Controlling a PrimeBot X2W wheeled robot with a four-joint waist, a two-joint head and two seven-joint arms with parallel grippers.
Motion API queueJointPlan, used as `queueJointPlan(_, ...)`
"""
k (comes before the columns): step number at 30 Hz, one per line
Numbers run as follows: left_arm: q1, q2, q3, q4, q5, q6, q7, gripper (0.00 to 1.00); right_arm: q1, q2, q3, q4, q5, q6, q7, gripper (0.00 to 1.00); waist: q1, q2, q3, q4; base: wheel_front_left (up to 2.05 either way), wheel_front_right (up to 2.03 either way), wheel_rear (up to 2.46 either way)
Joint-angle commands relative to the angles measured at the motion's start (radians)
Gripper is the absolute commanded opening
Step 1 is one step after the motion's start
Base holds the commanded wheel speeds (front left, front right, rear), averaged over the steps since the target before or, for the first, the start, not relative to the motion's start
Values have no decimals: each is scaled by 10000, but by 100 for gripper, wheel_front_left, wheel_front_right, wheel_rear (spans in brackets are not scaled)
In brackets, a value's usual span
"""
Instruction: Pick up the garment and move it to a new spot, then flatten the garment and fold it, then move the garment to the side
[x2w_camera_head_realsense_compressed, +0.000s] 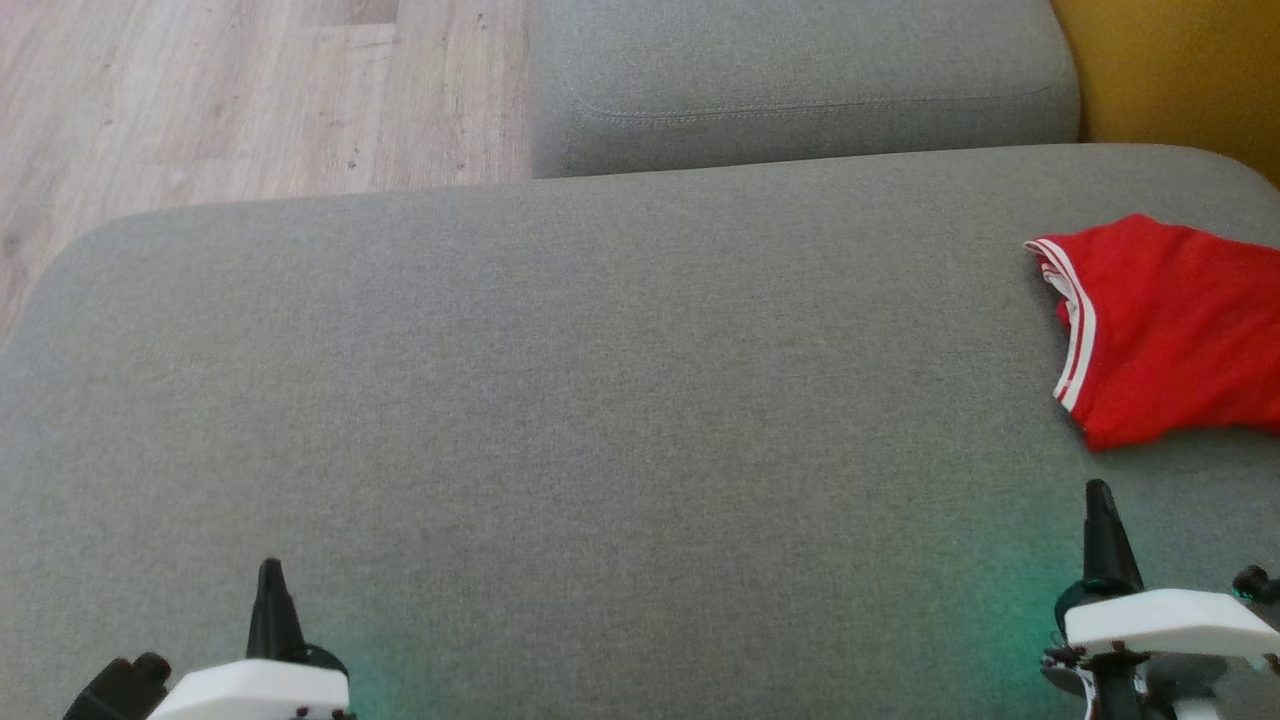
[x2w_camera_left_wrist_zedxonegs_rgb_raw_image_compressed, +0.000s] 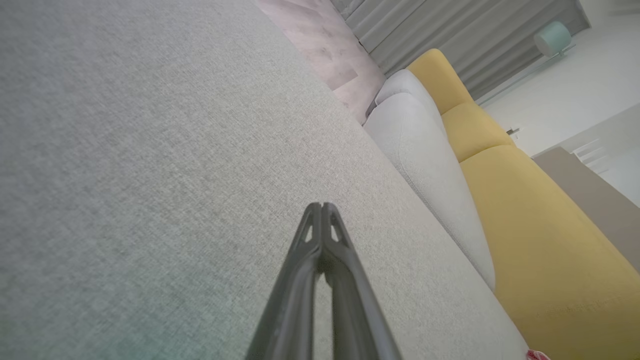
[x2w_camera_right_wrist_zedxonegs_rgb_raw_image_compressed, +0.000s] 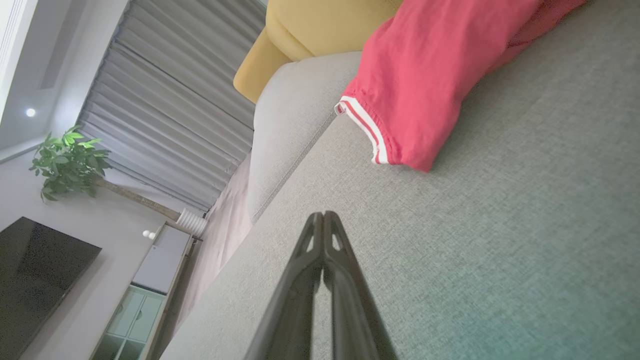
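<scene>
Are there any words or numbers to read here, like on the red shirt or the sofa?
None can be read.
The red garment has white stripes on its trim but no lettering on the part in view.
The grey sofa cushion is plain.
The dark TV screen is blank.

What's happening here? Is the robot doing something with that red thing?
Nothing is being handled right now. A red garment with white trim lies rumpled at the right end of the grey sofa. The left gripper is shut and empty over bare sofa. The right gripper, also shut and empty, is near the garment but not touching it.
</scene>
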Motion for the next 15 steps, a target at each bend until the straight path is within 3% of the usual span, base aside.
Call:
queueJointPlan(1,-525,13,276,-361,-297,-91,52,0,-506,-47,41,-368,330,43,106,0,0,-1,2,-3,0,0,0)
queueJointPlan(15,-777,13,489,-448,-1918,-276,455,0,-712,-56,-65,-458,2022,51,508,0,0,-1,14,-34,0,0,0)
